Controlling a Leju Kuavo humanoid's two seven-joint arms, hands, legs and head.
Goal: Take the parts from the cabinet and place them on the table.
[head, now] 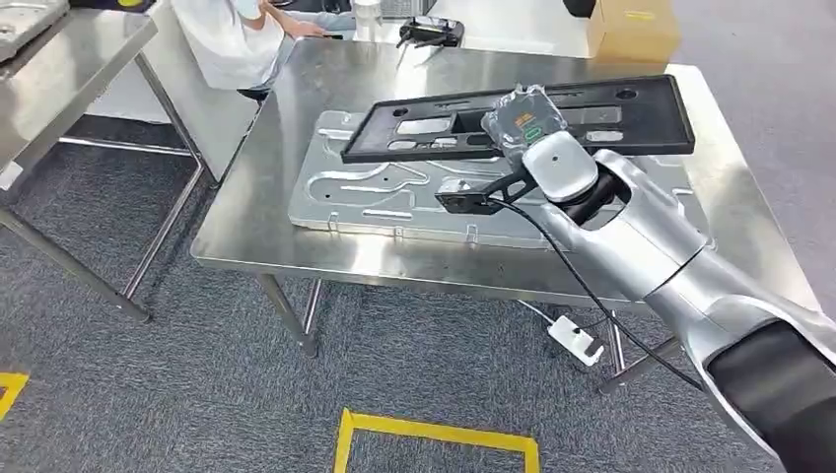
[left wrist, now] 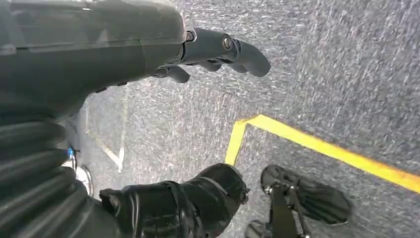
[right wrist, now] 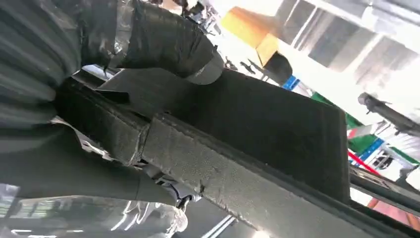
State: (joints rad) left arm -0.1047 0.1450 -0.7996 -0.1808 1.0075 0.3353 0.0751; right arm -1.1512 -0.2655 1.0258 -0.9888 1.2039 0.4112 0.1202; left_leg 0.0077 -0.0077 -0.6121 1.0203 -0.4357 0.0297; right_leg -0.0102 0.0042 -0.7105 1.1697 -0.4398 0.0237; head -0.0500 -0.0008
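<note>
A long black plastic frame part (head: pixel 592 116) hangs tilted above the steel table (head: pixel 246 227), gripped by my right hand (head: pixel 527 123) near its middle. In the right wrist view the black frame part (right wrist: pixel 267 129) runs between the thumb (right wrist: pixel 168 44) and the fingers. Beneath it a flat silver stamped metal panel (head: pixel 365 192) lies on the table. My left hand (left wrist: pixel 218 52) hangs beside my body over the carpet, holding nothing, its fingers loosely curved.
A person in white sits at the table's far side (head: pixel 237 39). A cardboard box (head: pixel 631 30) and a black controller (head: pixel 431 33) stand at the back. Another steel table (head: pixel 59 69) is at left. Yellow floor tape (head: pixel 434 434) marks the carpet.
</note>
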